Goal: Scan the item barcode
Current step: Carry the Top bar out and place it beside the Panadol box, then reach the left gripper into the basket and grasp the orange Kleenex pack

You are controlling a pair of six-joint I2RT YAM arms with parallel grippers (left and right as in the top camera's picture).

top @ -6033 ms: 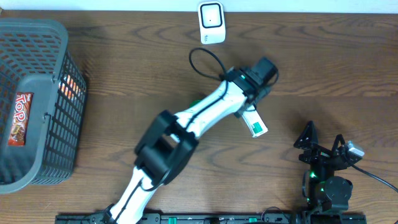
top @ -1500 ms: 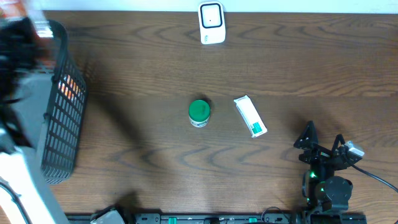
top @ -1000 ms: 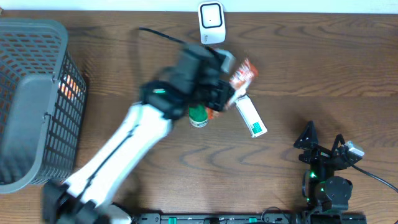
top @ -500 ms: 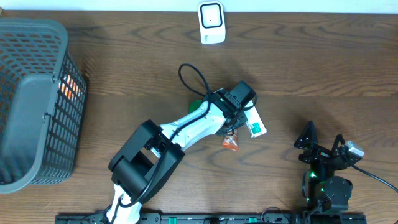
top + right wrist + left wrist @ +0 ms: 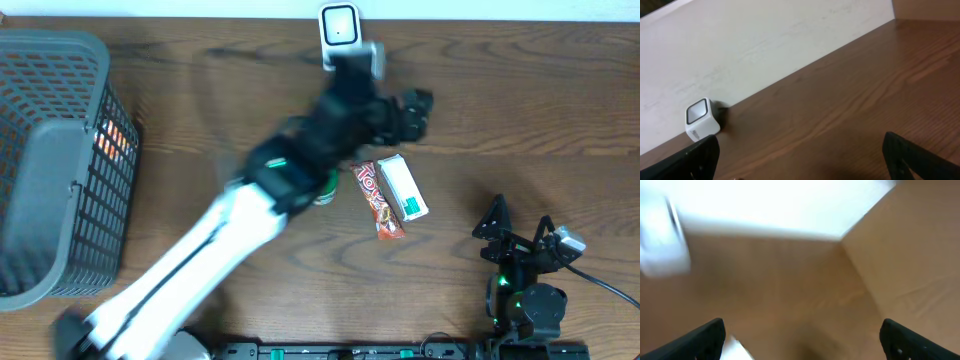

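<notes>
Left claw (image 5: 412, 108) spread wide, empty; candy bar (image 5: 378, 198) lies apart.

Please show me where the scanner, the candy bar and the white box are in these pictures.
scanner (image 5: 338, 25), overhead view, on its front face.
candy bar (image 5: 378, 200), overhead view, on the middle of the wrapper.
white box (image 5: 401, 183), overhead view, on its white upper side.

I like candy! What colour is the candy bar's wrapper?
The candy bar wrapper is red-orange with white lettering, best seen in the overhead view.
</notes>
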